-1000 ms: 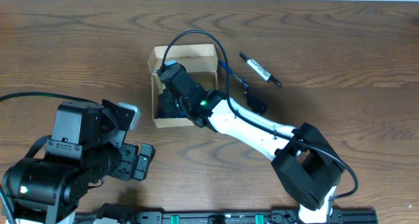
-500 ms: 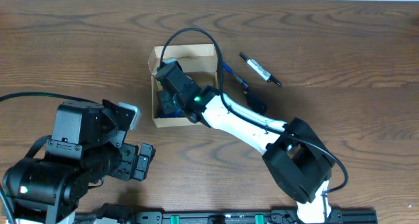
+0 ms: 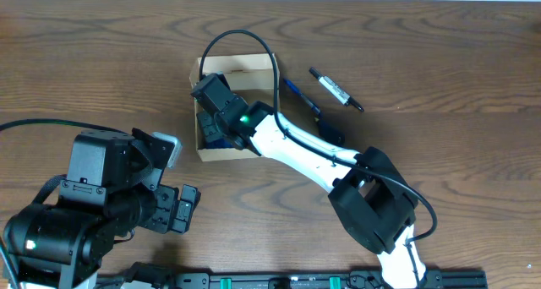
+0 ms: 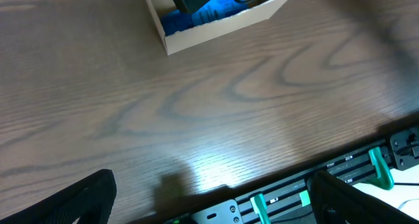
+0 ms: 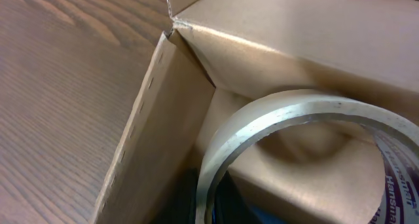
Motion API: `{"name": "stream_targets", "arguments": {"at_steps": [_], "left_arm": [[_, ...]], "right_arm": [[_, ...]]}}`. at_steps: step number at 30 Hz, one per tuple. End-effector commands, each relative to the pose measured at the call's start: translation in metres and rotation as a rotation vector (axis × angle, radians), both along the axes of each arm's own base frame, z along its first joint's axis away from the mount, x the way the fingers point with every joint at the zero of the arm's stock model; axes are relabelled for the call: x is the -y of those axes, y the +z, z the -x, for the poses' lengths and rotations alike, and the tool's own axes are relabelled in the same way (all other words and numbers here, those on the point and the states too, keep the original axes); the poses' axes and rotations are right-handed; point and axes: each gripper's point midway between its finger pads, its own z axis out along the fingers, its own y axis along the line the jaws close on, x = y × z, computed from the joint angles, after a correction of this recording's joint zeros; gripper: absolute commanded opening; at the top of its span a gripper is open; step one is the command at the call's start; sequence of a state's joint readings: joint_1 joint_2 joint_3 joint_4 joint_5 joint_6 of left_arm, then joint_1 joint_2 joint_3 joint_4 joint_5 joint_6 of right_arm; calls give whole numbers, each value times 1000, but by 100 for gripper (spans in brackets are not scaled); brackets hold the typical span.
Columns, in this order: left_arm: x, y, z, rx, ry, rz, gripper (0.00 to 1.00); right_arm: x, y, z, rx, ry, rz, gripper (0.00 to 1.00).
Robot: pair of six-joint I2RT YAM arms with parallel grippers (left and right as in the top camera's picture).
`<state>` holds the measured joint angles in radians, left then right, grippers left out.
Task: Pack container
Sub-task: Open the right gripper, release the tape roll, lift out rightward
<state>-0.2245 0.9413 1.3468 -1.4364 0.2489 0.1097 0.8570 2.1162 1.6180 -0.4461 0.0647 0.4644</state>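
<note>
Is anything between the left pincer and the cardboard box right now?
Nothing visible: only bare table lies between the left pincer and the cardboard box. The right arm, though, reaches into its opening.

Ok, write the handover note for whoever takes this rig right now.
Left gripper: open, empty, over the table, away from the box.
Right gripper: shut, down inside the container. The tape roll is right at its camera, but a grip on it is not visible.
In the container: tape roll, something blue.
Out on the table, right of the container: blue-handled tool with a wide black head, black-and-silver marker.
Left to do: probably pack those two, then close the flap.
</note>
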Motion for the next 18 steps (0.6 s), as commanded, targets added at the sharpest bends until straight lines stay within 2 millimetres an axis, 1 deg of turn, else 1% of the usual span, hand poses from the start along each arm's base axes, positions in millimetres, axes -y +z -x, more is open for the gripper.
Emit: {"name": "stream_targets", "arguments": {"at_steps": [1, 5, 11, 12, 13, 15, 18], "left_arm": [[1, 5, 0, 17, -17, 2, 95], [1, 5, 0, 17, -17, 2, 95], [1, 5, 0, 17, -17, 2, 95], [1, 5, 0, 17, -17, 2, 95], [1, 5, 0, 17, -17, 2, 95], [1, 5, 0, 17, -17, 2, 95], [1, 5, 0, 17, -17, 2, 95]], "right_arm": [[-9, 3, 2, 5, -1, -6, 1], [-11, 2, 6, 2, 7, -2, 1], [-11, 2, 5, 1, -6, -9, 1], [-11, 2, 6, 1, -7, -9, 7], [-11, 2, 6, 1, -6, -9, 18], [-12, 2, 6, 2, -6, -10, 29], [-12, 2, 6, 2, -5, -11, 37]]}}
